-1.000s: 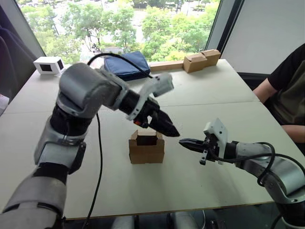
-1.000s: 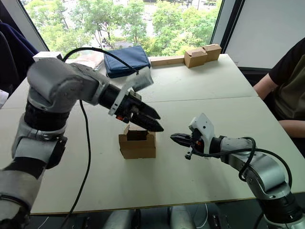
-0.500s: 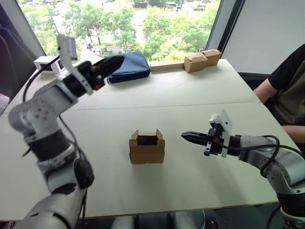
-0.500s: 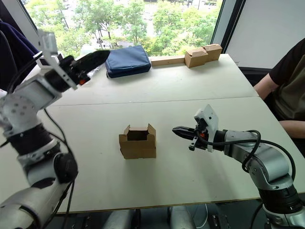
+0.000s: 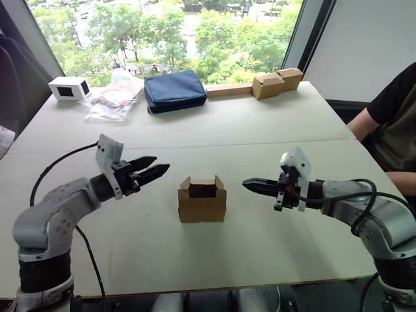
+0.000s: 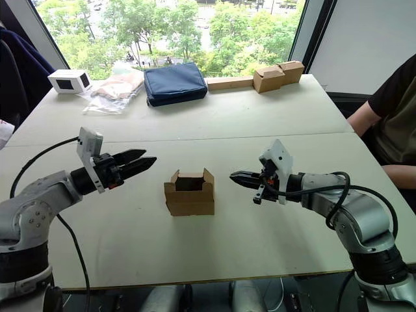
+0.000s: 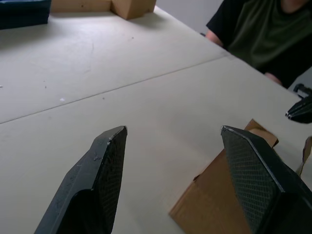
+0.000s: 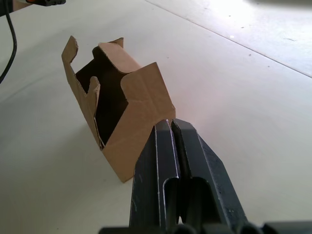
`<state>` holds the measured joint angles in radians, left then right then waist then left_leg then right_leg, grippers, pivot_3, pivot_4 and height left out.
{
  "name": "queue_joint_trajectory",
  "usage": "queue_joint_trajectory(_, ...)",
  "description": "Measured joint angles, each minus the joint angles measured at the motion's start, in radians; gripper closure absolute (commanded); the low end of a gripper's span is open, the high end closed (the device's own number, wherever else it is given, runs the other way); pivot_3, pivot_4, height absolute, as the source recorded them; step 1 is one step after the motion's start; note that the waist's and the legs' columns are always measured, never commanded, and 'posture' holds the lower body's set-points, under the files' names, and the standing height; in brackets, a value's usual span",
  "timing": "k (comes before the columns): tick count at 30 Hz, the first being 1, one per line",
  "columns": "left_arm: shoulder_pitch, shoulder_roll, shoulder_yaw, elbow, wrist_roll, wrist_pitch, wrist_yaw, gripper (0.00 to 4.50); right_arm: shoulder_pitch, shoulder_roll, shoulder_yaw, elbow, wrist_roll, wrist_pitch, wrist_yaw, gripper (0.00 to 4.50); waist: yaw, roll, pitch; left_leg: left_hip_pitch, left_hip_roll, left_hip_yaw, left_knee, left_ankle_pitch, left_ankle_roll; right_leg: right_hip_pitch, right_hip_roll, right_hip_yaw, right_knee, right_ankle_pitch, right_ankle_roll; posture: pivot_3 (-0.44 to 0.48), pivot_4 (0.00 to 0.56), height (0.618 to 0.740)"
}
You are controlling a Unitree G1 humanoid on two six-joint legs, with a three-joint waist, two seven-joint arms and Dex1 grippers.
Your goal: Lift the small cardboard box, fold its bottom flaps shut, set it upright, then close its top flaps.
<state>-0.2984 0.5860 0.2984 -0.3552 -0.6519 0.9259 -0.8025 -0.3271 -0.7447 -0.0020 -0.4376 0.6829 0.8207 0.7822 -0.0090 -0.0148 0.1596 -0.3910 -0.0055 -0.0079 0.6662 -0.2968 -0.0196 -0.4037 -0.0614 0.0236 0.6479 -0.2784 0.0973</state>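
The small cardboard box (image 5: 202,201) stands upright in the middle of the table, its top flaps (image 5: 202,184) standing up and the inside open. My left gripper (image 5: 155,170) hovers a short way to the box's left, fingers open and pointing at it, holding nothing. On the box's right, my right gripper (image 5: 247,184) points at it with fingers shut, a small gap away. The box (image 8: 117,114) lies just beyond the shut right fingers in the right wrist view. A corner of the box (image 7: 219,204) sits between the spread fingers in the left wrist view.
At the table's back stand a white box with a dark face (image 5: 67,88), a plastic bag (image 5: 114,97), a blue pouch (image 5: 174,90) and two joined tan boxes with a flat strip (image 5: 270,82). A person (image 5: 396,123) sits at the right edge.
My left arm swung from above the box up to the far left, then came down to hover above the table left of the box. The right gripper stayed nearly still, shut.
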Motion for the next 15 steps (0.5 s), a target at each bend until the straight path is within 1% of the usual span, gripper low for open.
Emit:
queue_joint_trajectory(4,0.007,0.032,-0.073,0.004,-0.005,-0.022,-0.055,1.39,-0.038,0.002,0.03,-0.013,-0.005,0.001,0.01,4.5,-0.001,0.0,0.0,0.0,0.0,0.0,0.0,0.0,0.0,0.0,0.0,0.0,0.0,0.0,0.0,0.0,0.15,0.74)
queue_joint_trajectory(8,-0.015,0.088,-0.131,0.033,0.012,-0.068,-0.11,1.39,-0.038,0.007,0.075,-0.014,-0.053,-0.03,0.015,4.5,-0.001,0.0,0.0,0.0,0.0,0.0,0.0,0.0,0.0,0.0,0.0,0.0,0.0,0.0,0.0,0.0,0.15,0.74)
queue_joint_trajectory(15,-0.055,0.111,-0.22,0.09,0.067,-0.156,-0.148,1.39,-0.05,0.051,0.129,0.009,-0.112,-0.075,0.023,4.5,-0.002,0.0,0.0,0.0,0.0,0.0,0.0,0.0,0.001,0.0,0.001,-0.001,0.0,0.0,0.0,0.0,0.15,0.74)
